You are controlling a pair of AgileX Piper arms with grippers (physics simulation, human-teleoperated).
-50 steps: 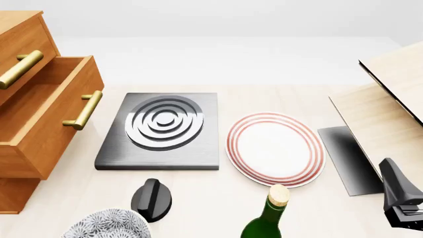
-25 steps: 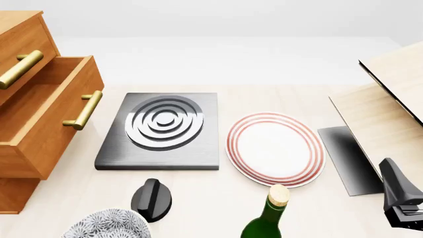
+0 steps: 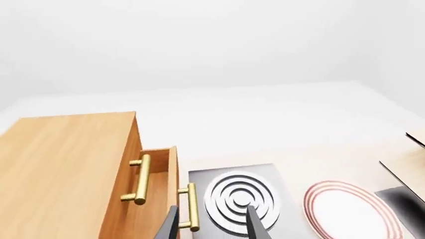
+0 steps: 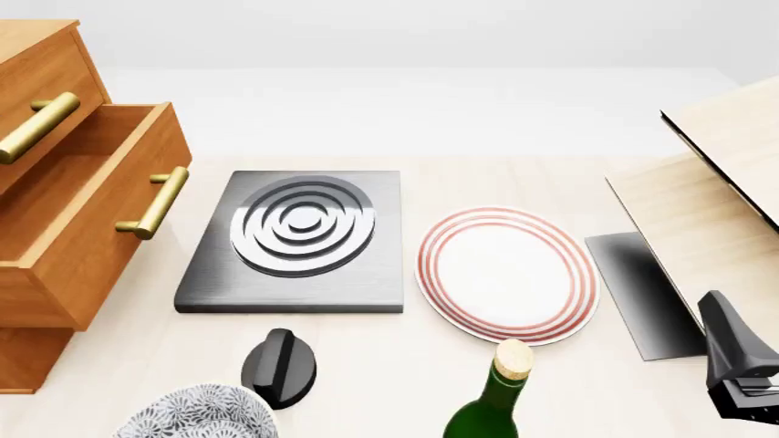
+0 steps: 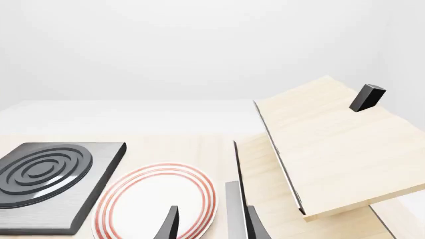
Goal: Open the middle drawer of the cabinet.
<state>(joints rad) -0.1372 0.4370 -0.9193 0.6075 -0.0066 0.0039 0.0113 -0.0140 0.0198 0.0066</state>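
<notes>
The orange-brown cabinet (image 4: pixel 29 40) stands at the table's left edge. Its middle drawer (image 4: pixel 88 219) is pulled well out past the top drawer, and its brass bar handle (image 4: pixel 155 203) faces the table. In the left wrist view the cabinet (image 3: pixel 66 164) and the protruding middle drawer (image 3: pixel 158 196) lie ahead. My left gripper (image 3: pixel 212 226) is open there with nothing between its fingers. My right gripper (image 5: pixel 211 226) is open and empty, far right over the plate's edge. Its dark body (image 4: pixel 740 370) shows at the front right.
A dark grey burner plate (image 4: pixel 298 239) lies beside the drawer, with a red-rimmed white plate (image 4: pixel 509 274) to its right. A black knob-shaped object (image 4: pixel 280 365), a patterned bowl (image 4: pixel 195 415) and a corked green bottle (image 4: pixel 497 400) sit near the front. A pale open-lidded box (image 4: pixel 718 210) stands right.
</notes>
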